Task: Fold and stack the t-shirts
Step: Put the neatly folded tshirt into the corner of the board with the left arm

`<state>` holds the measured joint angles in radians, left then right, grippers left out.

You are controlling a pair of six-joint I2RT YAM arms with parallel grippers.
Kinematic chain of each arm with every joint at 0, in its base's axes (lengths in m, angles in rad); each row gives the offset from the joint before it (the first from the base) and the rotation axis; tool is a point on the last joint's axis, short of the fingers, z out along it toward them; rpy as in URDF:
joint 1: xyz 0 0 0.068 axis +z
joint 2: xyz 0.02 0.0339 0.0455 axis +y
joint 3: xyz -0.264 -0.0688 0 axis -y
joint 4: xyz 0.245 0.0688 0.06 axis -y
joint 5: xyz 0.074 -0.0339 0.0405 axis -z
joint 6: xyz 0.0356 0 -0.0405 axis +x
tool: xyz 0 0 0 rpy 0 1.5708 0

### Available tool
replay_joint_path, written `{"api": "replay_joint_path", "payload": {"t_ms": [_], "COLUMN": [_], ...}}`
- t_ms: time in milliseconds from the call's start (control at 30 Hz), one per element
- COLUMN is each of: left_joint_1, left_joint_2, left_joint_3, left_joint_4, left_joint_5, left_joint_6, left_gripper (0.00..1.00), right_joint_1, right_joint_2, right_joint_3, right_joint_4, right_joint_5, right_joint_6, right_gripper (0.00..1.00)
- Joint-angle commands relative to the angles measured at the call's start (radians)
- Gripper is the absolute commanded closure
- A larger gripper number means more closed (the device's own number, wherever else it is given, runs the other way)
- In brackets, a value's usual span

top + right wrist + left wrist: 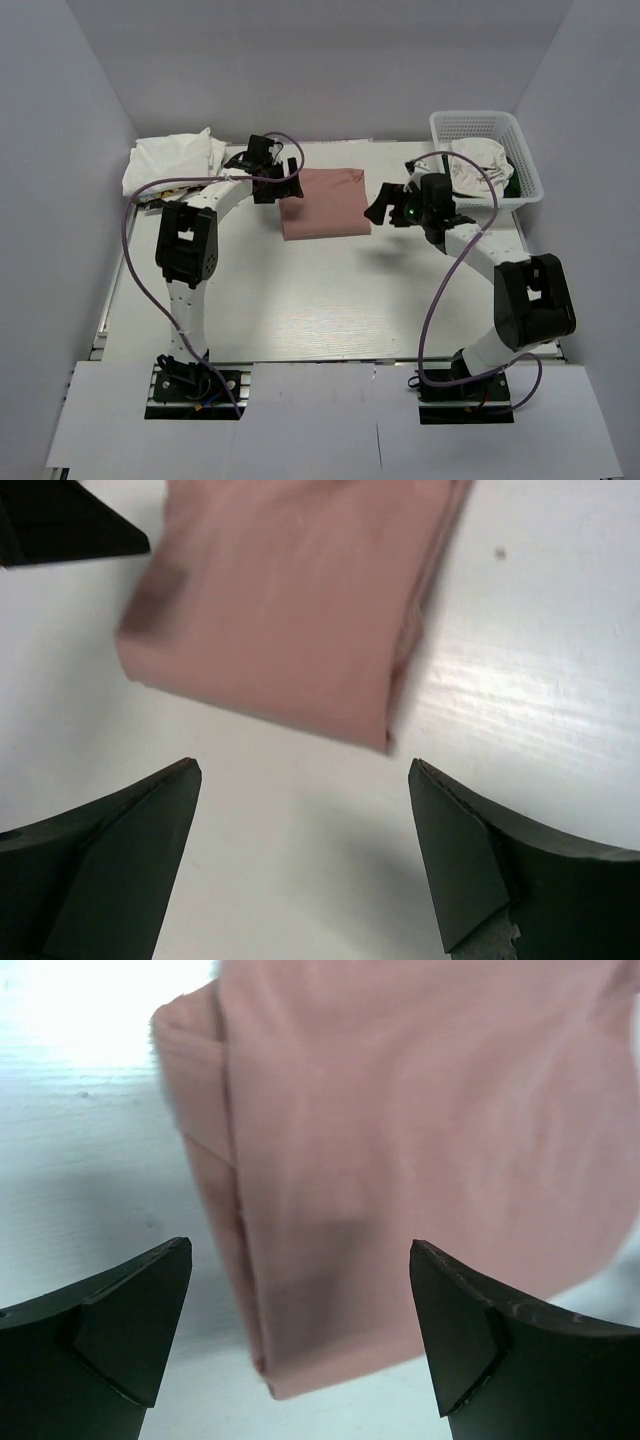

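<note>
Done: dusty-pink cloth t-shirt (323, 203) is lying folded, 12 o'clock.
Pending: white cloth t-shirt (480, 160) is waiting in white plastic mesh basket (470, 116), 2 o'clock.
Jaws: left gripper (300, 1250), right gripper (303, 767) are both gaping, empty.

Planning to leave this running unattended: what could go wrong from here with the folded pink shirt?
1. The open left gripper hovers over the layered edge of the pink shirt; pinching only the top layer might pull the fold apart.
2. The white shirts in the far-left corner lie rumpled, so a stack there may lean or slide.
3. The right arm's purple cable loops close to the basket and might snag its rim.
</note>
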<state>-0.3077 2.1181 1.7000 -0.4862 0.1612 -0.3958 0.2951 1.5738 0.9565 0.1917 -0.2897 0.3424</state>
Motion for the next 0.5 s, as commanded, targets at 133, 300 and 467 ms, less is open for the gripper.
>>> {"api": "replay_joint_path", "payload": {"t_ms": [133,300,467], "left_joint_1": [0.007,0.007,-0.005], "left_joint_2": [0.129,0.204,0.239], "left_joint_3": [0.151,0.202,0.193], "left_joint_4": [-0.063,-0.069,0.001], "left_joint_5": [-0.040,-0.029,0.042], "left_joint_6": [0.078,0.078,0.078], "left_gripper": [0.00,0.00,0.17], "right_joint_1": [-0.002,-0.001,-0.004], "right_joint_2": [-0.124,-0.192,-0.253], "right_joint_3": [-0.110,-0.128,-0.159], "right_joint_4": [-0.064,-0.109,-0.132], "right_joint_5": [0.090,0.118,0.181], "right_joint_6": [-0.046,-0.059,-0.077], "right_gripper": [0.10,0.10,0.10]}}
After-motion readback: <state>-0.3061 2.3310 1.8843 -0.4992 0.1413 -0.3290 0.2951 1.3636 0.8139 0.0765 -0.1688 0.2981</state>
